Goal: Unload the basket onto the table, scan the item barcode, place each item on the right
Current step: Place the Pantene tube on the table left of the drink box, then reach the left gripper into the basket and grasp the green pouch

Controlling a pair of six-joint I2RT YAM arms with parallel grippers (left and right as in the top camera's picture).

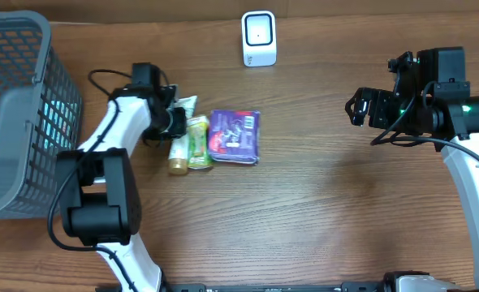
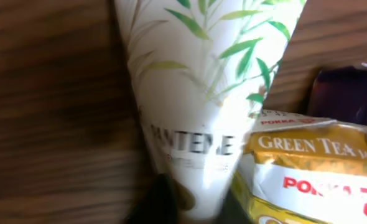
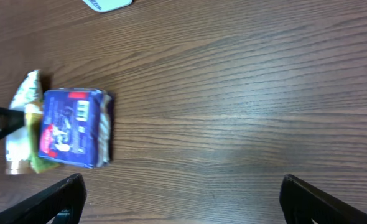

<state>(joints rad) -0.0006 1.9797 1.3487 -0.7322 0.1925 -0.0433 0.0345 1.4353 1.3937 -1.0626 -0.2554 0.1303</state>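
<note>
- Lying flat on the table (image 1: 321, 211), the shampoo tube (image 1: 179, 150) touches a green tea pack (image 1: 198, 143)
- Left hand (image 1: 174, 122) is right at the tube's side; whether it pinches I cannot tell; right hand (image 3: 182, 190) is spread wide
- Light, soft, glossy, likely slippery: I would hold near the stiffer cap

White arms (image 1: 103, 128), black joints (image 1: 101, 199), cables (image 1: 101, 73) and right pincer (image 1: 355, 109).

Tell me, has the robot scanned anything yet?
Not yet, it seems. The tube, tea packet and purple pack all lie together, away from the scanner. The left claw is down at the tube; the right claw hangs open. Lifting and scanning remain.
</note>
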